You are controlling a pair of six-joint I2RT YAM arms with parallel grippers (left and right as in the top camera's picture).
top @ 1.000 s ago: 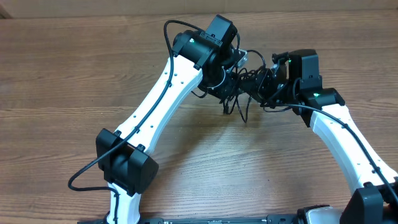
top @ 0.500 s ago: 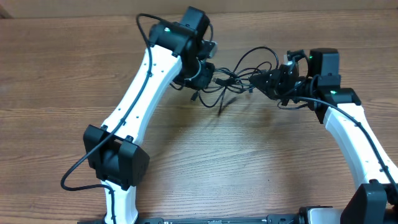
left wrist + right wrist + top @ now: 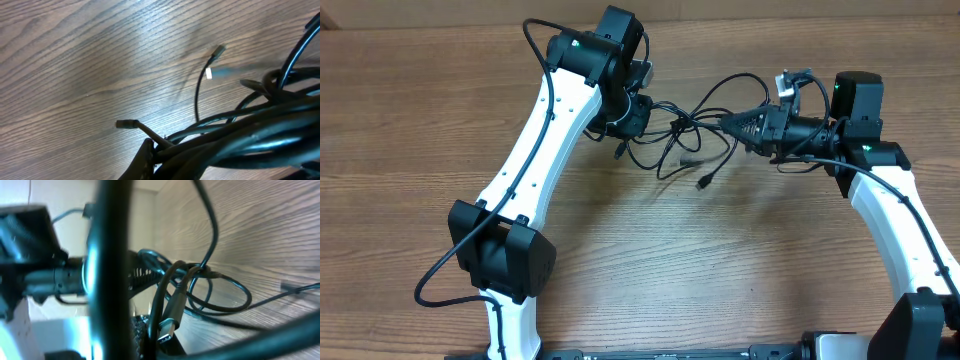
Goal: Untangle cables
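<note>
Here, the cables [image 3: 686, 128] form 1 knotted bunch strung between the 2 grippers over the wooden table [image 3: 430, 120]. The bunch's long axis runs from one pair of jaws straight to the other, side to side in the overhead view. Its end at the left jaws sits slightly farther from the arm bases than its end at the right jaws.

The left gripper [image 3: 642, 108] is clenched on the left end of the bunch, and the right gripper [image 3: 740, 124] is clenched on the right end. 1 thin loop arches out on the far side, close to the right jaws. Slacker loops sag on the near side, about midway between the 2 pairs of jaws. From these a dark plug [image 3: 703, 184] dangles, pointing toward the arm bases; whether it touches the wood I cannot tell.

Seen from the left wrist, thick strands crowd together right at the jaws. A tagged cord [image 3: 200, 90] rises away from them and ends in a small tip, and a stubby plug [image 3: 126, 123] juts out sideways. Seen from the right wrist, a flat silver plug [image 3: 167, 329] hangs just beside the jaws, pointing downward. Beyond them a round coil [image 3: 222, 297] lies out over the wood.
</note>
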